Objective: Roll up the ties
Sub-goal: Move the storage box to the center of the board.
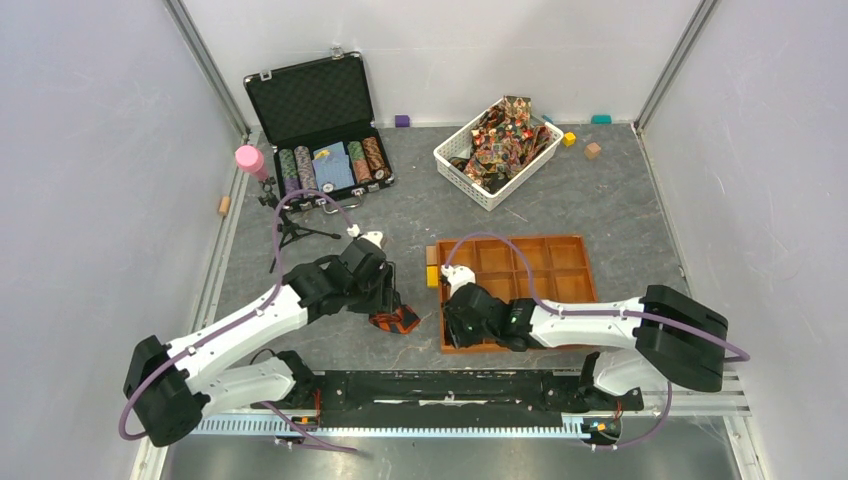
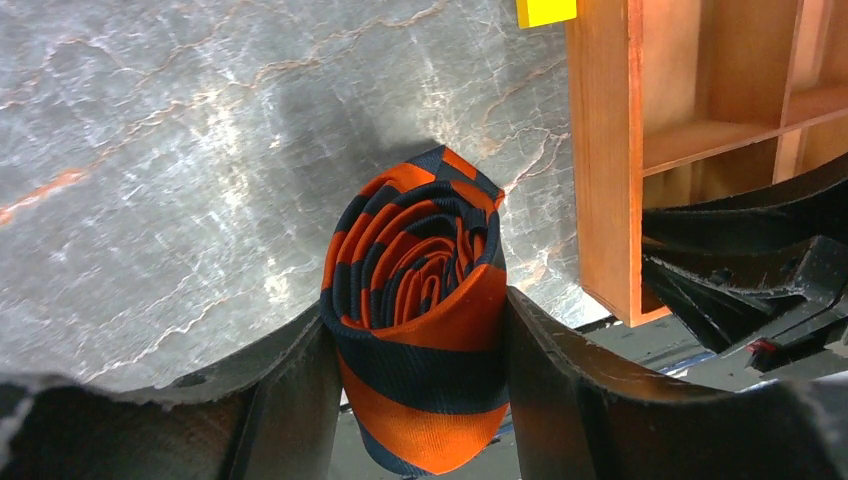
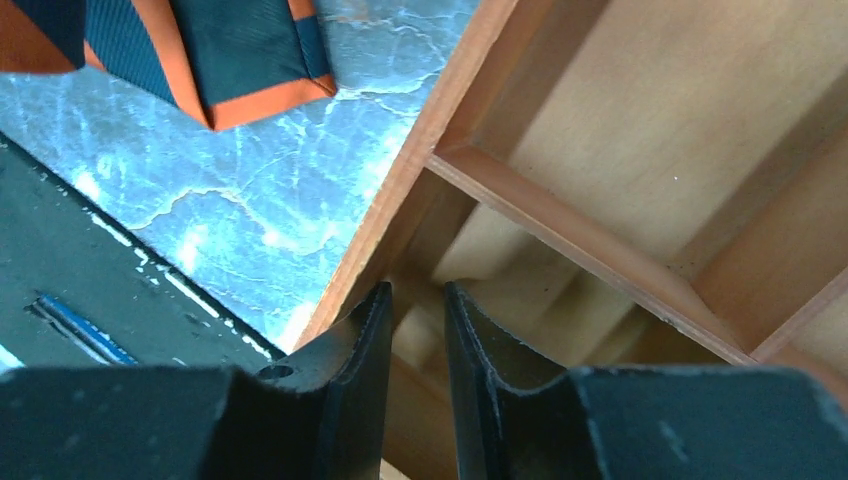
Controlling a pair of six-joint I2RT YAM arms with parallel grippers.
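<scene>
An orange-and-dark striped tie [image 2: 415, 260], rolled into a tight coil, sits between the fingers of my left gripper [image 2: 415, 308], which is shut on it just above the table. From above, this tie [image 1: 399, 321] and left gripper [image 1: 392, 312] are just left of the wooden tray [image 1: 560, 240]. Several patterned ties [image 1: 505, 135] are heaped in a white basket [image 1: 465, 170] at the back. My right gripper [image 3: 415, 292] hangs over the tray's near-left corner [image 3: 440, 90], jaws a narrow gap apart, with only tray wood showing between them. A tail of the striped tie [image 3: 220, 50] shows beyond that corner.
An open black case [image 1: 320, 130] of poker chips stands at the back left, with a pink cup [image 1: 250, 160] and a small tripod [image 1: 290, 225] beside it. A yellow block [image 1: 433, 277] lies against the tray's left wall. Small coloured blocks [image 1: 593, 150] dot the back edge.
</scene>
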